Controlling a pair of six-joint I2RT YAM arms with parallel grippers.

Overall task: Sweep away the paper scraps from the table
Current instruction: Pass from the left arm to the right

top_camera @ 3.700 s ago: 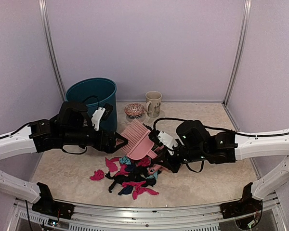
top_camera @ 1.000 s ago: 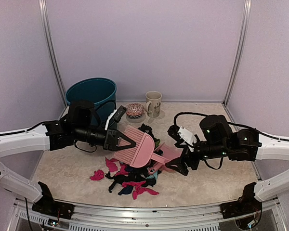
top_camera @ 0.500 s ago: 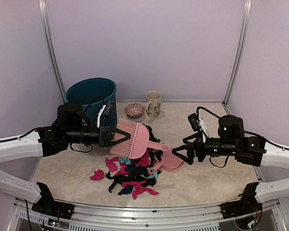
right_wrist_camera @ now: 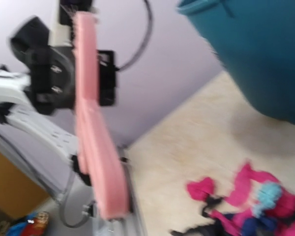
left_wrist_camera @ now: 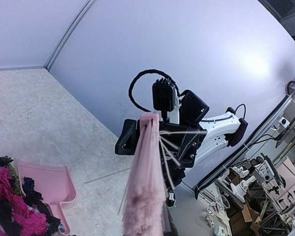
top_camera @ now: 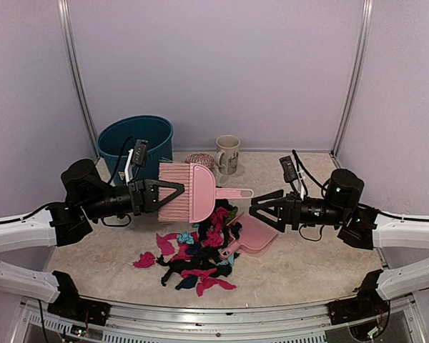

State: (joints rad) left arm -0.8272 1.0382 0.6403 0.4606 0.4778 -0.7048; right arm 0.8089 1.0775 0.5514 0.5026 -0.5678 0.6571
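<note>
Left gripper [top_camera: 173, 196] clamps bristly pink plastic brush [top_camera: 198, 201] near crumpled paper scraps [top_camera: 197, 267].

We see crumpled black, navy, magenta and teal paper scraps [top_camera: 193, 263] heaped together near the front of the mottled beige table [top_camera: 314, 266].

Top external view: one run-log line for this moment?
left gripper: shut on pink brush, airborne | right gripper: open, empty | dustpan: on table | paper scraps: piled beside it
</note>
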